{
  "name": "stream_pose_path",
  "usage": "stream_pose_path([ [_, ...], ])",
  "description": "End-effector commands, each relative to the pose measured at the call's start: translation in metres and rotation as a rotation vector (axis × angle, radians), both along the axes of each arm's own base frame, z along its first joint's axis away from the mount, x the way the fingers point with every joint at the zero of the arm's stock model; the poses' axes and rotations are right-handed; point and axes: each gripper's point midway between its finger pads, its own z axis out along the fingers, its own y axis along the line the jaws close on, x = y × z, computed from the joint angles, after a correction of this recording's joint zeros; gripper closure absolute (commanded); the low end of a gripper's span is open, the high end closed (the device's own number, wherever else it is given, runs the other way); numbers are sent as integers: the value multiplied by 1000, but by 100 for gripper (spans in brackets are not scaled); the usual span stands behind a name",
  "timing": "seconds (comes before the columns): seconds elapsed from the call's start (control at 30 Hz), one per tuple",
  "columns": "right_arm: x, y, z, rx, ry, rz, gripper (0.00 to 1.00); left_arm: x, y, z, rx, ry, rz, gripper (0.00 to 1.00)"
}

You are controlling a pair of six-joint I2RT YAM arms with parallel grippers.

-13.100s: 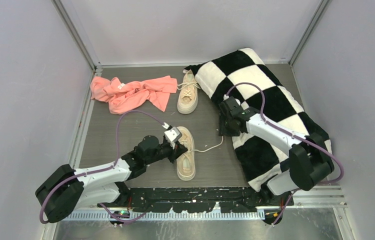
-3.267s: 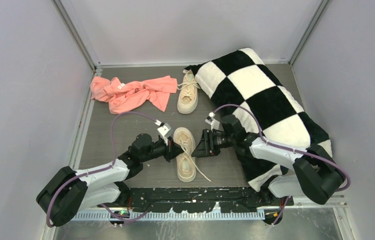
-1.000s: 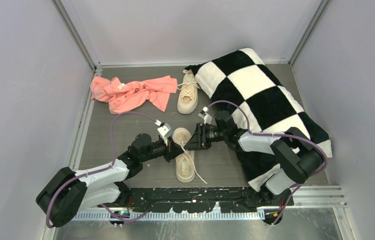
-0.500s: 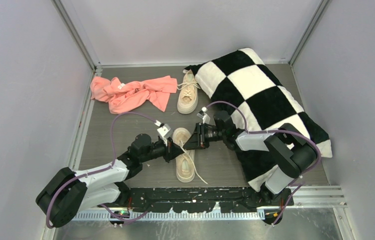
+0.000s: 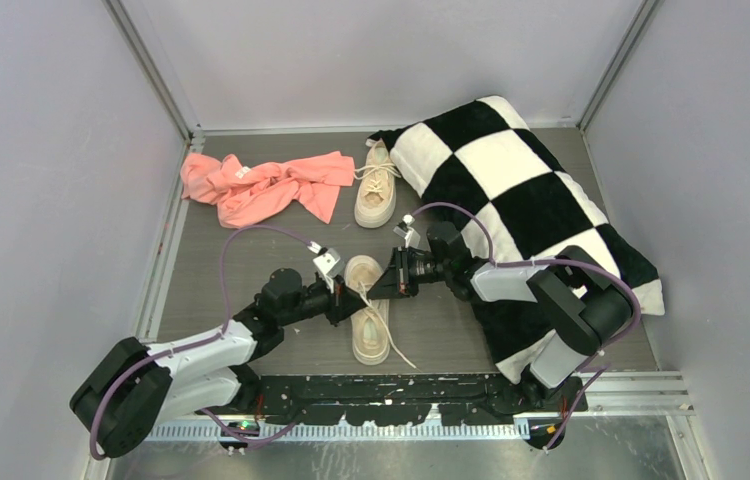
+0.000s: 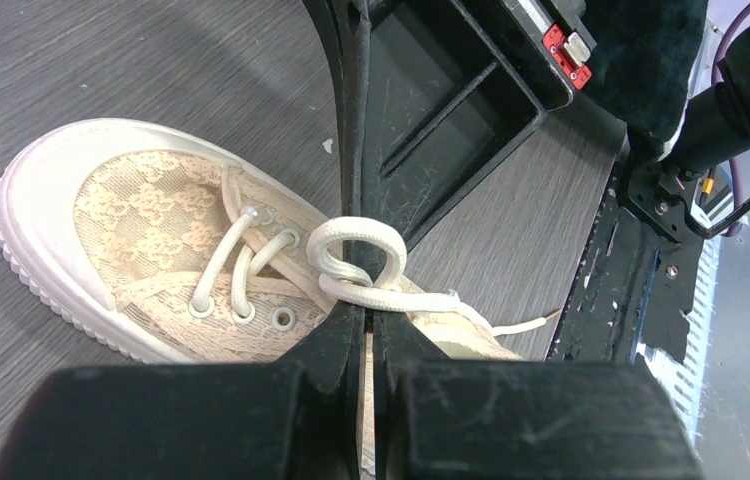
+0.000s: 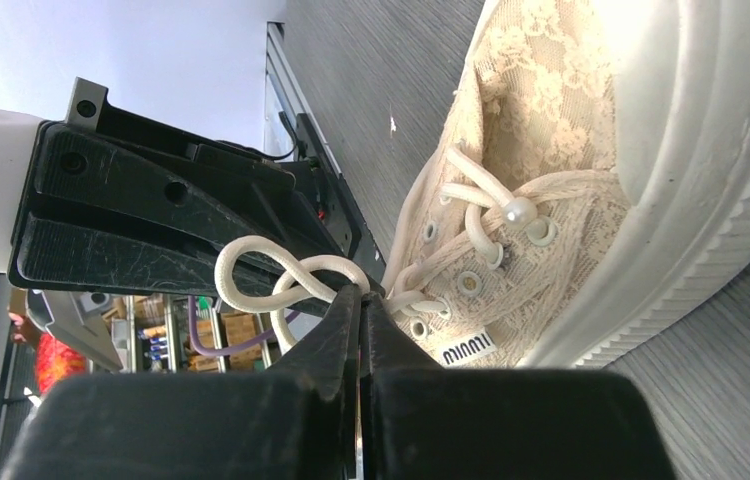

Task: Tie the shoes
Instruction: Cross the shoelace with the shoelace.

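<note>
The near shoe [image 5: 369, 318] lies on its sole on the grey table [image 5: 251, 262], just ahead of the arm bases and between the two arms, with its white-capped toe toward the far side. Its beige lace-patterned upper [image 6: 141, 235] shows open eyelets, and the cream lace [image 6: 356, 250] rises from them into a small curled loop above the middle of the shoe. The left gripper [image 6: 369, 318] has its fingers pressed together on this lace just below the loop, pinching the crossing strands. The right gripper [image 7: 361, 300] meets it from the opposite side, its fingers likewise pressed tight and nipping the lace where two small loops [image 7: 281, 275] curl out at its tip. In the overhead view the left gripper [image 5: 353, 297] and the right gripper [image 5: 377, 289] come nearly tip to tip over the front half of the shoe. One free end of the lace trails off the shoe's right side onto the table toward the near edge. The far shoe [image 5: 377, 188] sits well apart, up the table, toe toward the arms, with its laces lying across its top. It rests just beside the left edge of the checkered pillow [image 5: 531, 190], which fills the right side of the table. A crumpled pink cloth [image 5: 266, 185] lies just to the far shoe's left.
</note>
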Motion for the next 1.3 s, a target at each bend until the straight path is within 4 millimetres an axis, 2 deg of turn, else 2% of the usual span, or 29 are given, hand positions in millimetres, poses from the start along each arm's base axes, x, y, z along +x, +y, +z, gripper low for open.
stream_pose_path([
  [0.0,6,2,0,-5,-46,-20,99,0,-8,29,-73,-85,-35,100],
  [0.1,6,0,-2,-16,-49,-35,99,-1,-9,29,-65,-64,-37,97],
  [0.27,8,0,-3,-21,-51,-46,99,-1,-8,27,-53,-32,-27,77],
  [0.53,9,-3,-3,-24,-58,-61,99,2,0,30,-48,-25,34,62],
  [0.9,8,-6,2,-15,-72,-67,99,11,12,32,-51,-26,135,52],
  [1.27,7,-6,3,-10,-77,-67,99,12,4,32,-55,10,112,53],
])
